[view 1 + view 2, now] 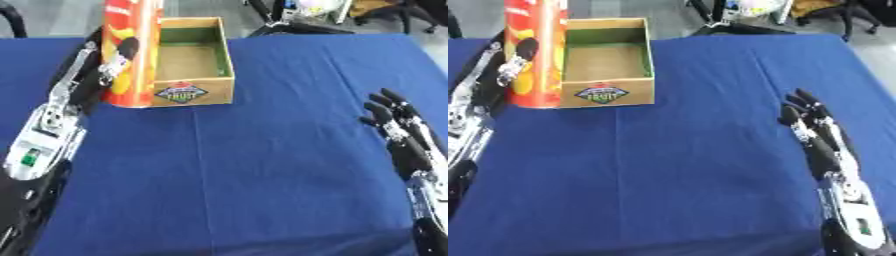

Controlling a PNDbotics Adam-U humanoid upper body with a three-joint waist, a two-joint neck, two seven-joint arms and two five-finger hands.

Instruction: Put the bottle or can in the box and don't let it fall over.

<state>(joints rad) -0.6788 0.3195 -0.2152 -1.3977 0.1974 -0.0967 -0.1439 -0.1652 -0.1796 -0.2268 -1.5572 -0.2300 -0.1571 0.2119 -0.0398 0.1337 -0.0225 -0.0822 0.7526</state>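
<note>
My left hand (96,70) has its fingers curled around the upright can (131,50), just left of the box (194,92); my right hand (820,135) rests with straight fingers.

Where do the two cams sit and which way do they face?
Left eye view: in the robot's head, looking down and forward over the blue table; the left hand, curled round the upright red can, comes in at left beside the open box, and the right hand rests open at right.
Right eye view: same head, set slightly to the right, facing the same way; scene shifts left, more of the right arm shows.
Shared: can, box, table, both hands.
</note>
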